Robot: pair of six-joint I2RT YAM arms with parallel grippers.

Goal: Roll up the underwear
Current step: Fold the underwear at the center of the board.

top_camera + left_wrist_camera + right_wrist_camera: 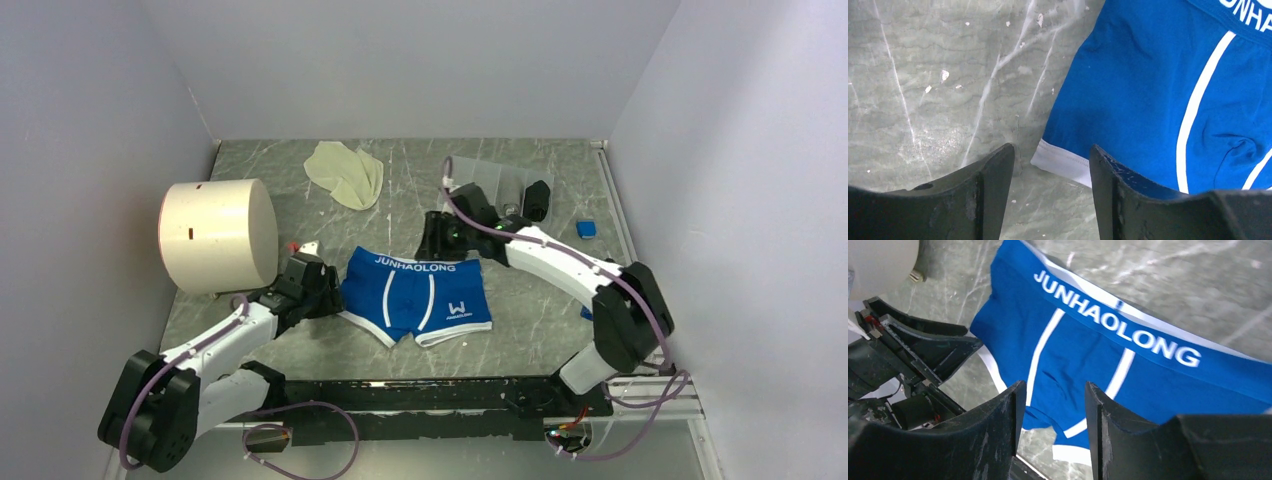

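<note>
The royal blue underwear (418, 297) with white edging and a JUNHAOLONG waistband lies flat in the middle of the table. The pale cream-yellow underwear (345, 173) lies crumpled at the back. My left gripper (330, 297) is open at the blue garment's left leg hem (1064, 162), with the white hem corner between its open fingers. My right gripper (437, 243) is open, hovering over the waistband's right part; in the right wrist view the blue cloth (1088, 340) spreads below its fingertips (1018, 395).
A large cream cylinder (218, 235) lies on its side at the left. A clear plastic tray (495, 180) stands at the back right. Small hard blue blocks (586, 228) lie at the right. Grey walls close in the table on three sides.
</note>
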